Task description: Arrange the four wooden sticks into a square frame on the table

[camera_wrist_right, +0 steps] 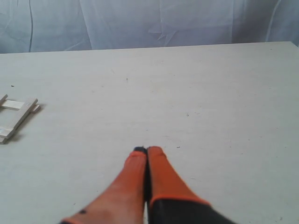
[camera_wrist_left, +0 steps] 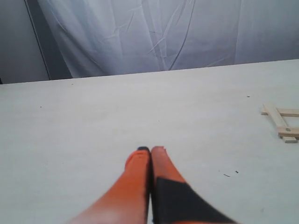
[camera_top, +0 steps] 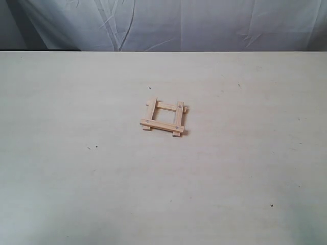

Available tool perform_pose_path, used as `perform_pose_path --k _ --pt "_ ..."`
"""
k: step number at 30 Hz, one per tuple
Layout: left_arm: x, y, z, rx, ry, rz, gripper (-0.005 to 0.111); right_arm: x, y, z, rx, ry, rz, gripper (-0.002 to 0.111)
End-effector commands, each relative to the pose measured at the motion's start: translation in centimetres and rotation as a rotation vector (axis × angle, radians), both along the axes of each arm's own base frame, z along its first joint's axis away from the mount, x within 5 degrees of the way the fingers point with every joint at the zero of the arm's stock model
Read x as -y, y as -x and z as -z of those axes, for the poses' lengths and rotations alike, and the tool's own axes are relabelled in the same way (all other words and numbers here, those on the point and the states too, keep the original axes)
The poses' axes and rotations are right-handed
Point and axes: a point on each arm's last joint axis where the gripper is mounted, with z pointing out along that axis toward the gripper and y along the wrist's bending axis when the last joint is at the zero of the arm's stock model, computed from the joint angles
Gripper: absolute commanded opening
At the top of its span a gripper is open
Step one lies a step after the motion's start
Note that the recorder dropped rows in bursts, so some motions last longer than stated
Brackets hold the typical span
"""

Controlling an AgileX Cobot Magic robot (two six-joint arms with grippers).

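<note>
The table (camera_top: 76,194) under me is a wide, pale cream top with faint grain, and a few dark specks (camera_top: 96,147) dot it. Behind its far edge hangs a wrinkled white cloth (camera_top: 204,25) that closes off the room.

Near the middle of the table, a little toward the far side, lies the square frame (camera_top: 162,124). It is made of the four sticks (camera_top: 150,113), which overlap at the corners with their ends poking out slightly. Small dark holes show near some of the ends. The table shows through the open middle of the frame, and nothing touches it.

My left gripper (camera_wrist_left: 150,150) hovers over bare table with its orange fingers pressed together and nothing between them. From there the frame (camera_wrist_left: 280,122) sits well off to the side. My right gripper (camera_wrist_right: 147,150) is likewise closed on nothing, with the frame (camera_wrist_right: 21,116) well apart from it on the opposite side.
</note>
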Motion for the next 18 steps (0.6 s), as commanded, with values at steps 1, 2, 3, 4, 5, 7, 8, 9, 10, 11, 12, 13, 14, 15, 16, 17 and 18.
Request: perform_pose_path --k 1,2,3,4,5,7,8,9,10,11,12,13,14,15,16,17,18 --pt "-0.04 0.01 -0.03 0.015 0.041 -0.013 0.000 0.02 0.00 -0.11 0.020 -0.002 0.005 -0.001" --pt "-0.04 0.01 -0.03 0.016 0.051 -0.014 0.000 0.02 0.00 -0.11 0.020 -0.002 0.005 -0.001" --pt "-0.04 0.01 -0.03 0.016 0.059 -0.016 0.000 0.02 0.00 -0.11 0.020 -0.002 0.005 -0.001" --pt "-0.04 0.01 -0.03 0.016 0.064 -0.017 0.000 0.02 0.00 -0.11 0.020 -0.002 0.005 -0.001" --pt "-0.04 0.01 -0.03 0.016 0.064 -0.017 0.000 0.02 0.00 -0.11 0.020 -0.002 0.005 -0.001" --pt "-0.04 0.01 -0.03 0.016 0.064 -0.017 0.000 0.02 0.00 -0.11 0.020 -0.002 0.005 -0.001" --pt "-0.04 0.01 -0.03 0.016 0.064 -0.017 0.000 0.02 0.00 -0.11 0.020 -0.002 0.005 -0.001" --pt "-0.05 0.01 -0.03 0.016 0.061 -0.017 0.000 0.02 -0.01 -0.13 0.022 -0.001 0.005 -0.001" --pt "-0.05 0.01 -0.03 0.016 0.061 -0.017 0.000 0.03 -0.01 -0.13 0.022 0.001 0.005 -0.001" --pt "-0.05 0.01 -0.03 0.016 0.061 -0.017 0.000 0.03 -0.01 -0.13 0.022 0.001 0.005 -0.001" --pt "-0.05 0.01 -0.03 0.016 0.061 -0.017 0.000 0.03 -0.01 -0.11 0.020 0.001 0.005 -0.001" --pt "-0.05 0.01 -0.03 0.016 0.061 -0.017 0.000 0.03 -0.01 -0.11 0.020 0.001 0.005 -0.001" --pt "-0.06 0.01 -0.03 0.016 0.058 -0.018 0.000 0.03 -0.01 -0.11 0.020 0.001 0.005 -0.001" --pt "-0.07 0.01 -0.03 0.016 0.053 -0.018 0.000 0.03 -0.01 -0.11 0.020 0.001 0.005 -0.001" --pt "-0.07 0.02 -0.03 0.016 0.053 -0.019 0.000 0.03 -0.01 -0.11 0.020 0.001 0.005 -0.001" --pt "-0.08 0.02 -0.03 0.016 0.053 -0.019 0.000 0.03 -0.01 -0.11 0.020 0.001 0.005 -0.001" --pt "-0.08 0.02 -0.03 0.016 0.051 -0.019 0.000 0.03 -0.01 -0.11 0.020 0.001 0.005 -0.001"
